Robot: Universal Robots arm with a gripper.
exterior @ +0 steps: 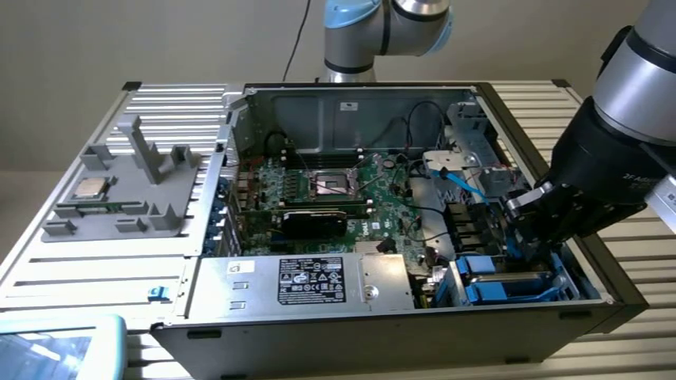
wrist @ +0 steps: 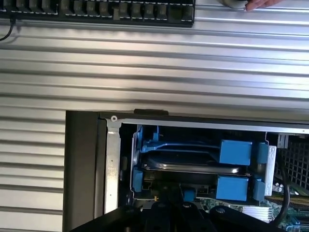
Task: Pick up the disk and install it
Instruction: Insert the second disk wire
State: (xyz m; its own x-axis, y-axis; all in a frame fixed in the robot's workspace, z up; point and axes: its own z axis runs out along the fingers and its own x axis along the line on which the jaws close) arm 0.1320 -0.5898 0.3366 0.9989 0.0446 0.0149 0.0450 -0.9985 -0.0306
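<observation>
On the exterior view's left, a grey fixture block (exterior: 132, 186) with upright posts sits on the ribbed metal bench (exterior: 63, 269), near its left edge. A small square CPU chip (exterior: 88, 188) rests on the block's left part. A pale blue object (exterior: 58, 348) shows at the bench's near left corner.

Next comes the open computer case (exterior: 401, 317), lying on its side across the middle of the bench. Along its near wall sits the silver power-supply box (exterior: 306, 281) with a black label. Behind that lies the green motherboard (exterior: 349, 198), with an open CPU socket (exterior: 332, 184) near its centre and black and blue cables running toward the case's right side.

In the case's near right corner stands the blue drive cage (exterior: 507, 285). In the wrist view, the disk (wrist: 193, 162) lies inside this cage, its grey body between blue carrier rails and square blue tabs (wrist: 235, 152), just inside the case's metal rim (wrist: 193, 123). It looks seated in the bay, though how fully it is pushed home cannot be told.

On the exterior view's right, the arm reaches down into that corner, and the black claw (exterior: 525, 237) hangs just above the cage. The claw is closed, holding nothing; its dark body shows at the edge of the wrist view, close over the disk. A black keyboard (wrist: 96, 12) lies at the bench's far edge in the wrist view, with a fingertip (wrist: 260, 4) beside it.
</observation>
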